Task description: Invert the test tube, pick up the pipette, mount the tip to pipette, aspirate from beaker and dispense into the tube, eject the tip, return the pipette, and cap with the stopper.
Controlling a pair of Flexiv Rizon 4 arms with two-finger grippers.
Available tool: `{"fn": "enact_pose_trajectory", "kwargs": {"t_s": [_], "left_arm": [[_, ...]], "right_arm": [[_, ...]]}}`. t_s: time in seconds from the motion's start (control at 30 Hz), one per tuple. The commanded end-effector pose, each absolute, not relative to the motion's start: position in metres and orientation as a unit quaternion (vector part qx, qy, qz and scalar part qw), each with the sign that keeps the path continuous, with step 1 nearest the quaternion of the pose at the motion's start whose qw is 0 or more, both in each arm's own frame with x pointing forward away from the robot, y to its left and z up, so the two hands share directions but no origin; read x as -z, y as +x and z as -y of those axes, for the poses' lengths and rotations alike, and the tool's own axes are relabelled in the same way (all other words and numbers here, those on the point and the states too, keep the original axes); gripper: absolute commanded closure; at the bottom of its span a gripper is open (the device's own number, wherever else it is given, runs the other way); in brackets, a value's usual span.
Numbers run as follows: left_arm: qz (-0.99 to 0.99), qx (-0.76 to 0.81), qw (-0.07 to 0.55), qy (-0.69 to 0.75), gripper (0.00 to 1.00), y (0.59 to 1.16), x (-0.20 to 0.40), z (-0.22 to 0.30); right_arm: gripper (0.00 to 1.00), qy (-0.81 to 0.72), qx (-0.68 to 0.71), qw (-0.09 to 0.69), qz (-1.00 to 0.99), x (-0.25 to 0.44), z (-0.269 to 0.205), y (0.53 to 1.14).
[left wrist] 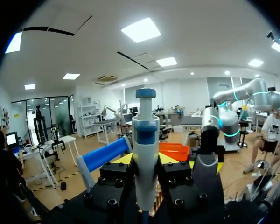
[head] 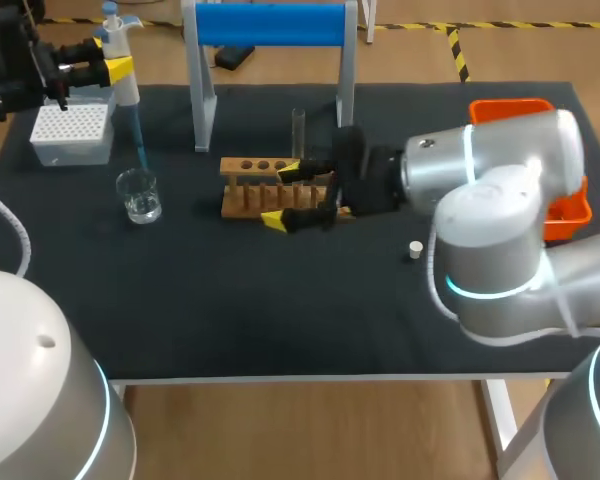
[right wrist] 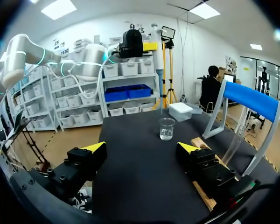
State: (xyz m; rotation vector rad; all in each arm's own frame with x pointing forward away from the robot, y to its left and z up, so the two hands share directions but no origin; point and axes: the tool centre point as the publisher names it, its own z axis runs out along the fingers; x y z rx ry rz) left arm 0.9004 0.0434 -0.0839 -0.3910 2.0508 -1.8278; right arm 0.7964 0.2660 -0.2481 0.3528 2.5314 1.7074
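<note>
Closest to the cam is the bulky grey right arm (head: 500, 220), coming in over the black-topped table (head: 280, 330) toward the middle. At the far edge stands a white frame w/ a blue crossbar (head: 270, 25), and an orange plastic bin (head: 570, 212) sits at the right edge, partly hidden by the arm. Mid-table is the light wooden test-tube rack (head: 250, 200); the right gripper (head: 282, 197) is spread wide w/ a yellow tip on each side of the rack, pinching nothing. Far left is the white tip box (head: 72, 133). Above it the left gripper (left wrist: 147, 159) is clamped on the white pipette w/ blue plunger cap (head: 120, 60), held upright; its thin blue tip is mounted and hangs just over the small clear glass beaker (head: 139, 196), which has some liquid in the bottom. The clear glass test tube (head: 298, 128) stands upright in the rack, just behind the right gripper. The small white stopper (head: 415, 250) lies loose on the table, well right of the rack. Looks like the aspirate step is in hand. Next move, imo: bring the right gripper left toward the beaker, w/ the pipette held still.
</note>
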Motion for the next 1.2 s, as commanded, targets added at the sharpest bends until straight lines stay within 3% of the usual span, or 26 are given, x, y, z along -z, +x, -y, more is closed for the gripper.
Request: {"fn": "enact_pose_trajectory", "kwargs": {"t_s": [0.03,1.2], "left_arm": [[-0.726,0.648,0.184,-0.139,1.00,0.901,0.084,-0.042],[-0.726,0.648,0.184,-0.139,1.00,0.901,0.084,-0.042]], "right_arm": [[0.00,0.131,-0.550,0.045,-0.824,0.269,-0.306,0.805],[0.00,0.108,-0.531,0.087,-0.836,0.321,-0.345,0.829]]}}
